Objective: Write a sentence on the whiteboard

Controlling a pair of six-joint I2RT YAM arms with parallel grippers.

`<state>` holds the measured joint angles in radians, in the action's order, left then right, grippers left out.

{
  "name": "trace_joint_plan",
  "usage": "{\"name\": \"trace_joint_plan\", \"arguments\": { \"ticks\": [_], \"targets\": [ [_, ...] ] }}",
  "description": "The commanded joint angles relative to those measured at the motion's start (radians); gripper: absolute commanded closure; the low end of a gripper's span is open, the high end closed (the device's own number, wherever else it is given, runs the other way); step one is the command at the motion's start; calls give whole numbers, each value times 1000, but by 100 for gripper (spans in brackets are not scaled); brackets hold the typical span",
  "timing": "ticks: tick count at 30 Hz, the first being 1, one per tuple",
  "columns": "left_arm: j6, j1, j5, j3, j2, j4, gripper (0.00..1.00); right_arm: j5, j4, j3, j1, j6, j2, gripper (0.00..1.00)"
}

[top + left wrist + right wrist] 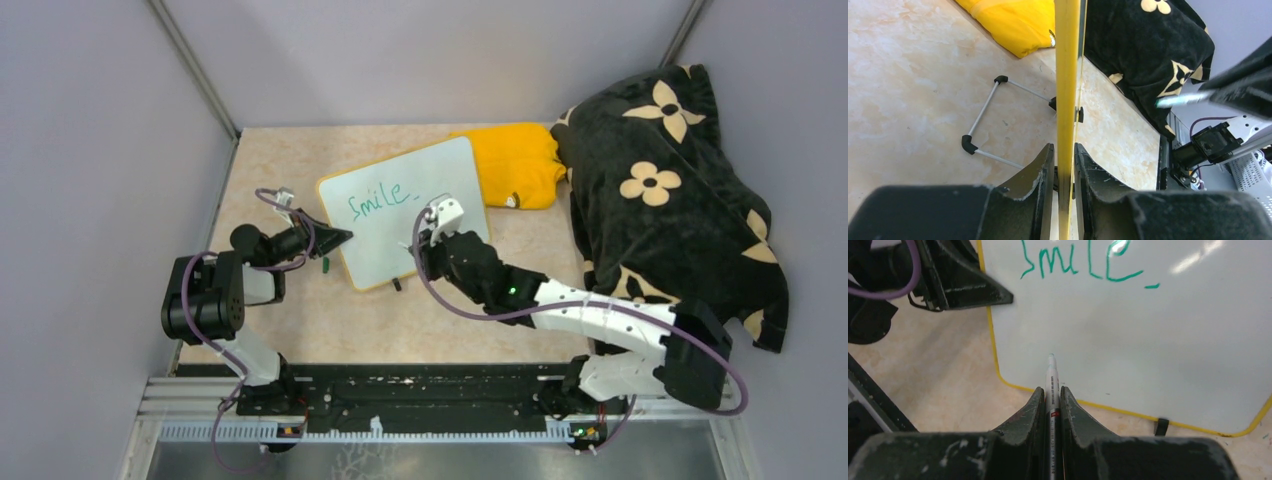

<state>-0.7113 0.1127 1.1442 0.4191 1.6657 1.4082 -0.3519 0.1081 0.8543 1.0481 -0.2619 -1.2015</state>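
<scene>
The whiteboard (380,245) lies near the middle of the table (300,330), a yellow cloth (520,160) just beside its far-right corner. The left gripper (1064,160) pinches the board's left edge between narrow fingers. The right gripper (1051,392) is clamped on a marker (1051,372), whose tip is over blank board close to the near edge. Of the sentence (380,200), only a green "Smile" shows, along the far edge

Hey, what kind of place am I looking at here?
Probably a robotics lab workcell, not a home: plain grey panels wall in a beige tabletop, the left arm and right arm are bolted to a mounting rail at its near edge, and a whiteboard is set out as a prop.
</scene>
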Motion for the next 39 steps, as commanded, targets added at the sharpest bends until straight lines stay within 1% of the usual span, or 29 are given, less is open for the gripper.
{"name": "trace_joint_plan", "arguments": {
  "ticks": [1, 8, 15, 24, 39],
  "targets": [
    [25, -6, 14, 24, -15, 9, 74, -56, 80, 4, 70, 29, -77, 100],
    [20, -6, 13, 26, -13, 14, 76, -95, 142, 64, 132, 35, -210, 100],
    [18, -6, 15, 26, -12, 14, 77, -121, 181, 121, 141, 35, -304, 100],
    [17, -6, 14, 28, -7, 17, 79, -180, 183, 165, 141, 39, -369, 100],
    [18, -7, 12, 27, -11, 11, 79, -206, 155, 202, 140, 38, -417, 100]
  ]
}}
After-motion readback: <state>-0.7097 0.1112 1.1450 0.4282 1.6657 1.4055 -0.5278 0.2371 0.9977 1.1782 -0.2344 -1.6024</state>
